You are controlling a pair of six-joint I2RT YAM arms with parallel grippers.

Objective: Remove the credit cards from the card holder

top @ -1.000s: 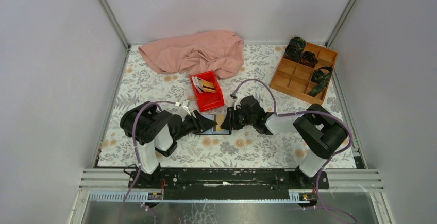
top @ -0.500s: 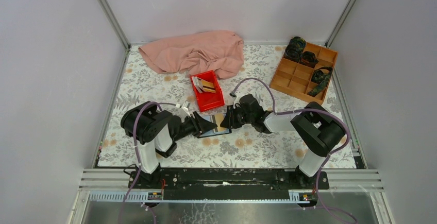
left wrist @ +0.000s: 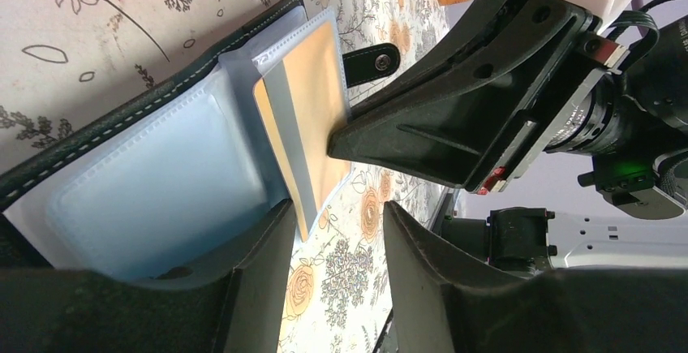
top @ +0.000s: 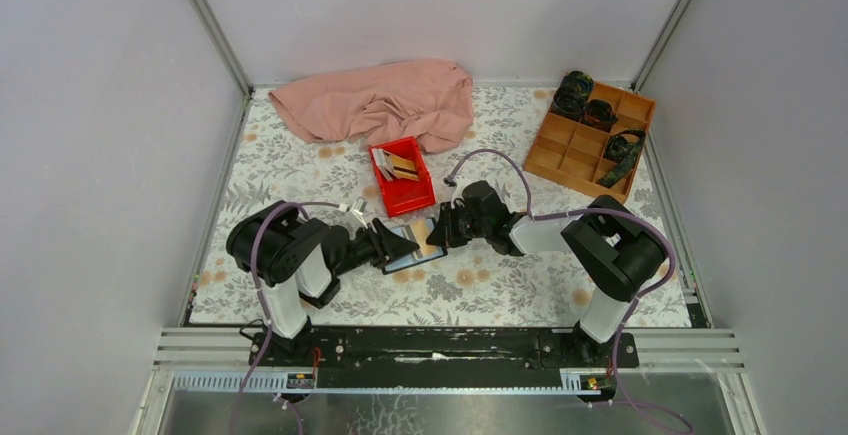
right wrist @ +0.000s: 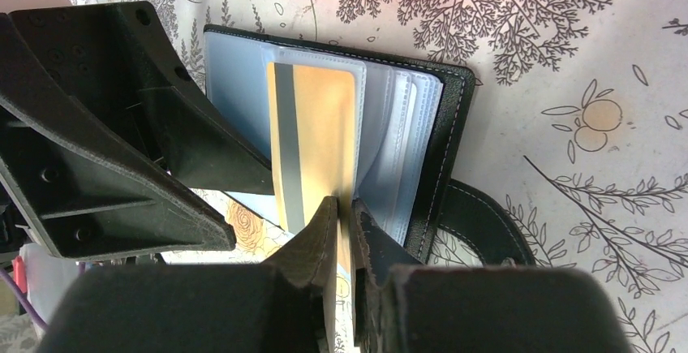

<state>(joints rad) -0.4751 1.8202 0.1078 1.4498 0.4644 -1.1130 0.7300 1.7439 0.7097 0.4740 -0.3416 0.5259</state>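
The card holder [top: 404,252] lies open on the flowered cloth between both arms, black outside [right wrist: 457,118] with blue clear pockets [left wrist: 154,182]. An orange-gold credit card [right wrist: 320,126] with a grey stripe sticks partway out of a pocket [left wrist: 312,101]. My right gripper [right wrist: 345,203] is shut on that card's near edge [top: 437,238]. My left gripper [left wrist: 337,215] is open, one finger [left wrist: 260,264] lying on the holder's left panel and the other over bare cloth. More credit cards [top: 396,165] lie in the red tray.
The red tray [top: 410,195] stands just behind the holder. A pink cloth [top: 375,100] is bunched at the back. A wooden compartment box [top: 585,145] with dark items sits at the back right. The holder's strap with a snap [left wrist: 373,62] lies beside it.
My right gripper's jaws have closed onto the orange-gold card. The left gripper narrowed a little and shifted slightly left, and the holder turned a bit with it.
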